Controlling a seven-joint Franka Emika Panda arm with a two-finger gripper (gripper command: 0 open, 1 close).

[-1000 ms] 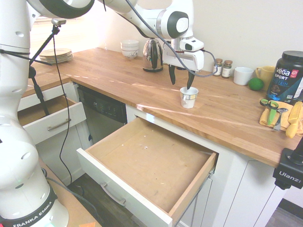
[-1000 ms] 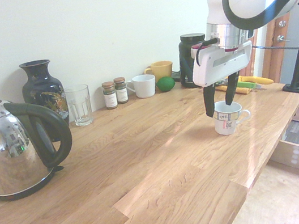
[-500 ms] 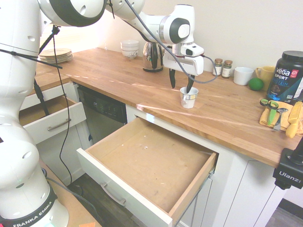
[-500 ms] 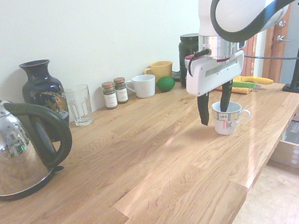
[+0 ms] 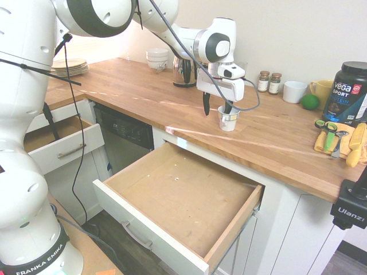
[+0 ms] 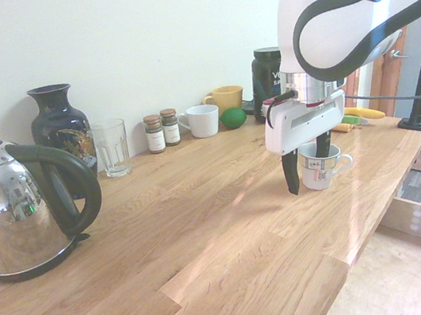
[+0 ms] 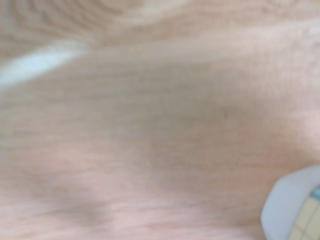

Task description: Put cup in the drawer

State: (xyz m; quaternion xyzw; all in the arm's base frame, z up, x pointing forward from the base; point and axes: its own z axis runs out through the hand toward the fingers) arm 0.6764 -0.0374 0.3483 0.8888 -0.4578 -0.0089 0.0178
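Straddling the cup's left wall, spread open.
From where I stand, facing the open drawer (image 5: 186,197), the small white cup (image 5: 227,119) sits upright on the wooden surface (image 5: 149,103), its handle (image 6: 345,162) turned away from the end effector (image 6: 309,170). One black finger dips into the cup's mouth and the other hangs outside it; the jaws stand wide, without a grip. The drawer lies toward seven o'clock from the cup, below the surface's edge. Toward eleven stands the kettle (image 5: 184,71); toward two, the plain white mug (image 5: 295,91) and, farther out, the dark tub (image 5: 346,94).
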